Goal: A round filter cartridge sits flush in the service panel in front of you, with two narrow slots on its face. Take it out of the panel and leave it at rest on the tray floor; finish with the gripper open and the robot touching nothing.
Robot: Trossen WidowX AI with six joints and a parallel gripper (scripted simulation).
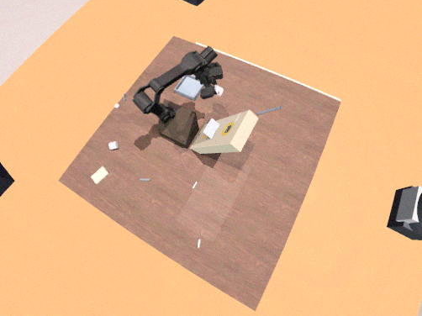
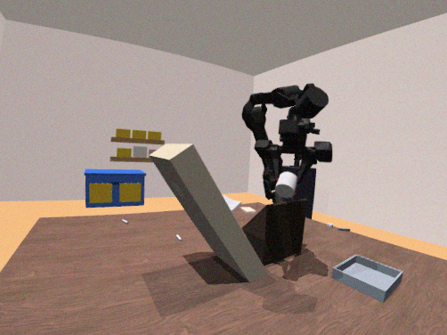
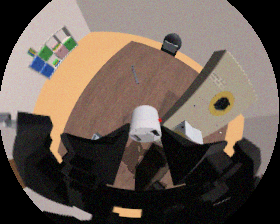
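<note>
The white round filter cartridge (image 1: 218, 90) (image 2: 287, 184) (image 3: 145, 120) is held in the air, its slotted face toward the wrist camera. My gripper (image 2: 285, 190) (image 3: 145, 127) is shut on it at the slotted end. The beige service panel (image 1: 245, 134) (image 2: 214, 213) (image 3: 200, 102) leans at a slant, its round yellow-ringed hole dark and empty. The grey-blue tray (image 1: 189, 87) (image 2: 369, 276) lies on the table; in the top view the gripper and cartridge are just right of it. No cartridge lies in it.
A dark wedge-shaped block (image 1: 181, 129) (image 2: 285, 231) stands by the panel's foot, near the arm's base. A white flap (image 1: 211, 129) (image 3: 191, 133) sticks out of the panel's face. A thin grey rod (image 1: 269, 110) (image 3: 135, 75) lies beyond the panel. Small white and grey pieces lie scattered about.
</note>
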